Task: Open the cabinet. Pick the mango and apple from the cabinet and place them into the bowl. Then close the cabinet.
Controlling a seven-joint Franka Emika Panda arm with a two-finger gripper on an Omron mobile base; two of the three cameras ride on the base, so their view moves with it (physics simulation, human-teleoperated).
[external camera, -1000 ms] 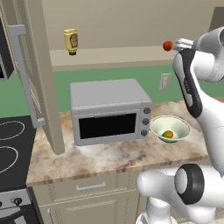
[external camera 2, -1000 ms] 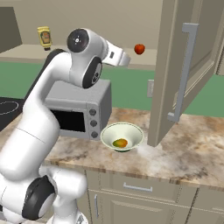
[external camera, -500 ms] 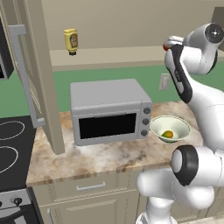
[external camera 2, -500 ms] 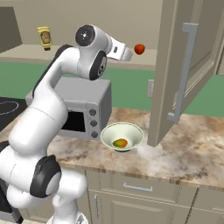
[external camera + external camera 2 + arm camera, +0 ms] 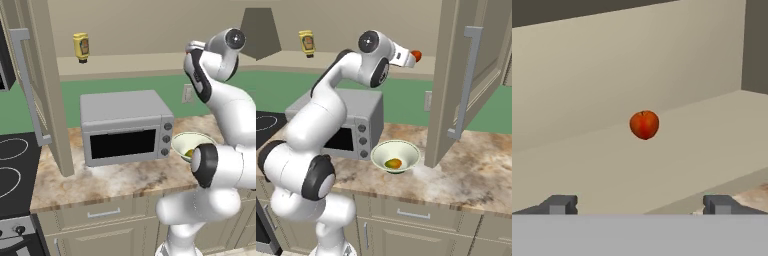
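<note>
The wide beige wall cabinet [image 5: 468, 75] stands open, both recessed-panel doors swung out, their long silver bar handles [image 5: 465, 80] showing. On the marbled brown bench [image 5: 476, 170] sits a grey box microwave [image 5: 126, 126]. Beside it the round pale cream bowl [image 5: 395, 156] holds the yellow-green, orange-blushed mango [image 5: 393, 163]. A yellow squeeze bottle [image 5: 81, 47] stands on the cabinet shelf; its brown label is too small to read. The small red-orange apple [image 5: 644, 124] rests on that shelf, ahead of the hand [image 5: 639, 204], whose fingers are spread wide, gripping nothing.
</note>
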